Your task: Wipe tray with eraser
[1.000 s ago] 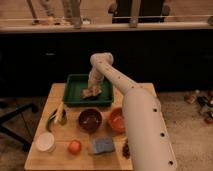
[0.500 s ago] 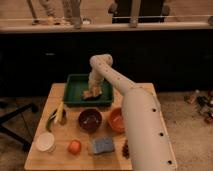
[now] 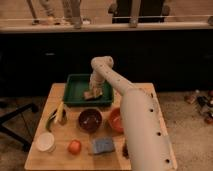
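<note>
The dark green tray (image 3: 75, 91) sits at the back of the wooden table. The small tan-brown eraser (image 3: 90, 95) lies inside the tray, right of its middle. My gripper (image 3: 93, 88) reaches down into the tray from the white arm and sits right on top of the eraser, touching it.
A dark red bowl (image 3: 90, 120) and an orange bowl (image 3: 115, 120) stand in front of the tray. A blue-grey sponge pad (image 3: 102, 146), an orange fruit (image 3: 74, 146), a white cup (image 3: 45, 142) and a corn cob (image 3: 59, 114) lie nearer. A chair base (image 3: 12, 120) stands left.
The gripper and eraser have shifted slightly within the tray; the arm's pose is nearly the same.
</note>
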Robot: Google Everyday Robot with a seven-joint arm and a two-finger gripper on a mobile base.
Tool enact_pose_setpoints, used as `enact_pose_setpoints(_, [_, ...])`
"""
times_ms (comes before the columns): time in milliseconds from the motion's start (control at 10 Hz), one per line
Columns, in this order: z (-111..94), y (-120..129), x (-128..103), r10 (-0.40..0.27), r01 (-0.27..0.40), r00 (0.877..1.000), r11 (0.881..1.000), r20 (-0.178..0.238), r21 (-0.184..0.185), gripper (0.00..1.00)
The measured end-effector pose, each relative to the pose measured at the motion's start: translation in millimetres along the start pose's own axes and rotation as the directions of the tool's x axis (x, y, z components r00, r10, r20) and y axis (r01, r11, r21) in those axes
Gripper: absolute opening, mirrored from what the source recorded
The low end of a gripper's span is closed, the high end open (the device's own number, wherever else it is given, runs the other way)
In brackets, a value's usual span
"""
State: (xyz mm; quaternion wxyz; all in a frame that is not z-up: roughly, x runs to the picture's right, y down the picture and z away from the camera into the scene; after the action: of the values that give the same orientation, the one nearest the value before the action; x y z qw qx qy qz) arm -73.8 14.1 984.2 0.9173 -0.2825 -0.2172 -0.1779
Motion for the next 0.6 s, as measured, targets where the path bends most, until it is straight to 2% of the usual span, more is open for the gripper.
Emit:
enact_pose_setpoints(300, [-7.0,-15.1,14.1,0.013,-0.013,1.0,1.0,0.0,0.018,0.0])
enact_pose_setpoints(400, [-3.8,-30.6,11.8,0.006,-0.007,1.0,1.0,0.012,0.022,0.0])
enact_pose_setpoints(600, [6.5,-43.9,2.9,-0.001,0.0,0.999,1.0,0.046,0.017,0.0])
